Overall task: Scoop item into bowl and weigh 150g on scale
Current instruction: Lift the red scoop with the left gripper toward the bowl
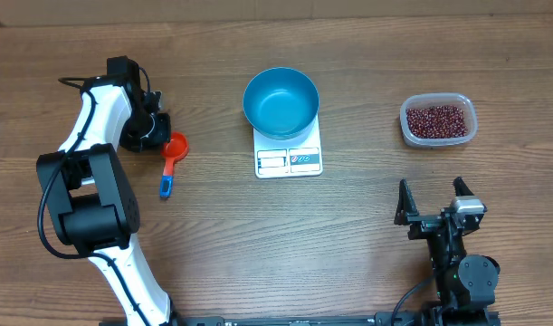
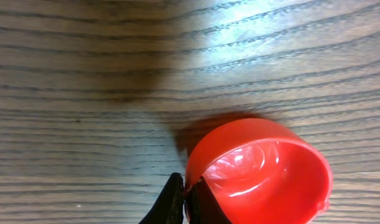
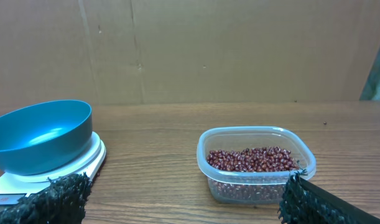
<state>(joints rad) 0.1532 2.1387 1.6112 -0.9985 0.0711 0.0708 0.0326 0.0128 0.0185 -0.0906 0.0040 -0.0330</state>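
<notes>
Left gripper (image 2: 190,198): clenched on the rim of the red scoop (image 1: 175,147), which lies on the table at far left. Centre: empty bowl (image 1: 281,100) seated on the scale (image 1: 290,160). Right: beans (image 1: 437,120) in a clear tub (image 3: 204,163). Right gripper (image 1: 432,196): released, jaws wide, near the tub, touching nothing.

You have one blue bowl (image 1: 281,100), one white scale (image 1: 289,161), one clear tub (image 1: 439,140) of beans (image 1: 436,119), one red scoop (image 1: 174,148) and two arms (image 1: 86,195) (image 1: 459,258).
</notes>
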